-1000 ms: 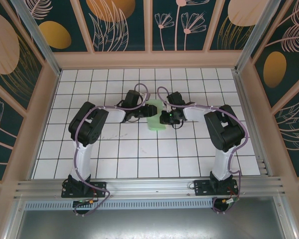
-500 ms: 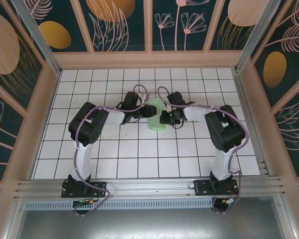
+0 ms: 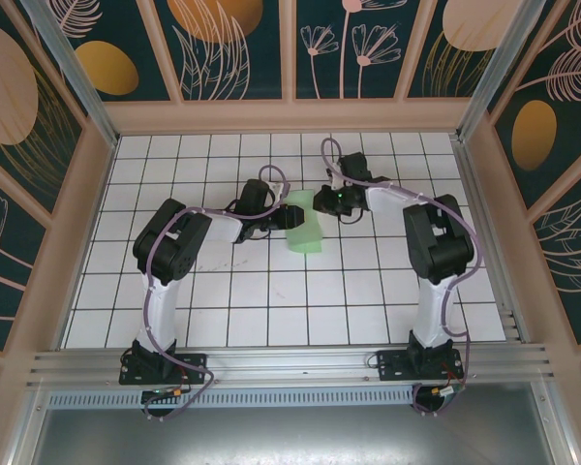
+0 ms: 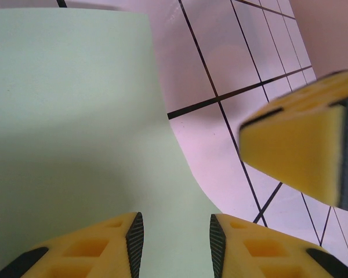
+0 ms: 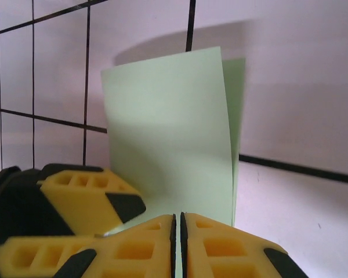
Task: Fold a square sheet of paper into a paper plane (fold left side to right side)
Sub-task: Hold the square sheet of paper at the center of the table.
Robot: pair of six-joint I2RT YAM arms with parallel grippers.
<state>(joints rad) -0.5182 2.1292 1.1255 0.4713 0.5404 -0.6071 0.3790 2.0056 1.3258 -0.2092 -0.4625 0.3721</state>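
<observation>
Yellow L jaws: part open, clear gap between tips. The square sheet of paper (image 4: 75, 116) shows through the gap; we see nothing clamped.
L gripper (image 4: 173, 234): low over sheet. Top view: L gripper (image 3: 274, 219) at sheet's left edge.
R jaws: pressed together, hairline seam only; we see no paper in it.
R gripper (image 5: 177, 223): tips just short of sheet (image 5: 168, 133). Top view: R gripper (image 3: 321, 201) at sheet's far-right corner. L wrist cam: bare tile between R gripper (image 4: 296, 156) and sheet edge.
Sheet (image 3: 305, 228): mint-green, folded, one flap standing off table (image 3: 271, 300), 2nd layer behind it. Lies between both grippers.
</observation>
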